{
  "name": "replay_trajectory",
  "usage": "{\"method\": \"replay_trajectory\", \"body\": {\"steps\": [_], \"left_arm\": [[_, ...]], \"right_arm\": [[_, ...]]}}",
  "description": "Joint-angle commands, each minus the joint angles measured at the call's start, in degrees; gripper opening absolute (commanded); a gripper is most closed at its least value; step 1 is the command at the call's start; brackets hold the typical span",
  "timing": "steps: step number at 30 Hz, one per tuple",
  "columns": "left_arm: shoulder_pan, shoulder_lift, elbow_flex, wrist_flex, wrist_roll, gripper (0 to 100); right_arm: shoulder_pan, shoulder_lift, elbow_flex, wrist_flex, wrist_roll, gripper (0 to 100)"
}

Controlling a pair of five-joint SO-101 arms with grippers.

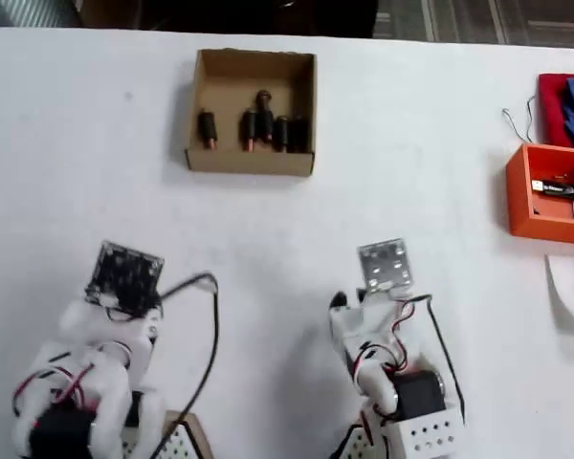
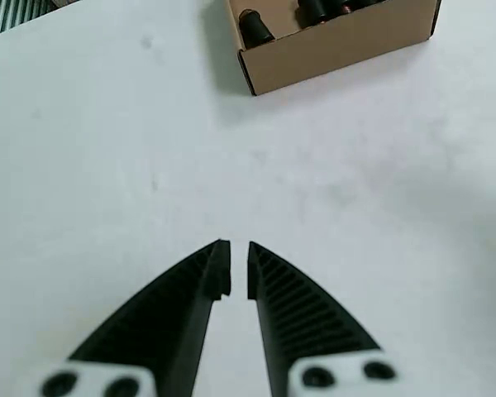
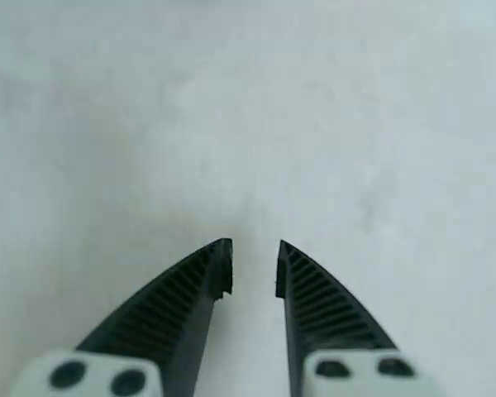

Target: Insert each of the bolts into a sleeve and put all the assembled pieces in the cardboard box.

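Note:
The cardboard box [image 1: 251, 163] stands at the back of the white table, left of the middle. Several dark bolt-and-sleeve pieces [image 1: 264, 122] lie inside it, one [image 1: 208, 127] apart at the box's left side. In the left wrist view the box [image 2: 339, 51] lies far ahead with a piece [image 2: 255, 26] showing over its wall. My left gripper [image 2: 237, 248] hangs over bare table, slightly open with nothing in it. My right gripper [image 3: 255, 246] is slightly open over bare table, with nothing between its fingers. Both arms sit at the near edge, well short of the box.
An orange tray [image 1: 536, 215] holding a small black stick [image 1: 555, 188] stands at the right edge, with red and blue cloth [image 1: 564, 105] behind it. A black cable [image 1: 206, 335] loops beside the left arm.

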Motion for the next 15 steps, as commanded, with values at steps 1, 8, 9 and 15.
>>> {"method": "replay_trajectory", "body": {"steps": [1, 8, 9, 15], "left_arm": [[0.2, -4.4, 11.3, -5.9, 0.5, 7], [0.7, -3.5, 24.2, -14.0, 15.4, 7], [0.7, -3.5, 25.2, -13.8, 17.1, 7], [0.6, -3.5, 30.5, -11.4, 17.8, 7]], "right_arm": [[0.8, -0.2, 1.3, -0.4, 1.6, 8.0], [0.9, -0.2, 1.2, 6.7, 1.4, 8.0], [1.0, -0.2, 1.2, 7.6, 0.6, 8.0], [12.8, -0.2, 1.2, 8.3, -11.4, 8.1]]}}
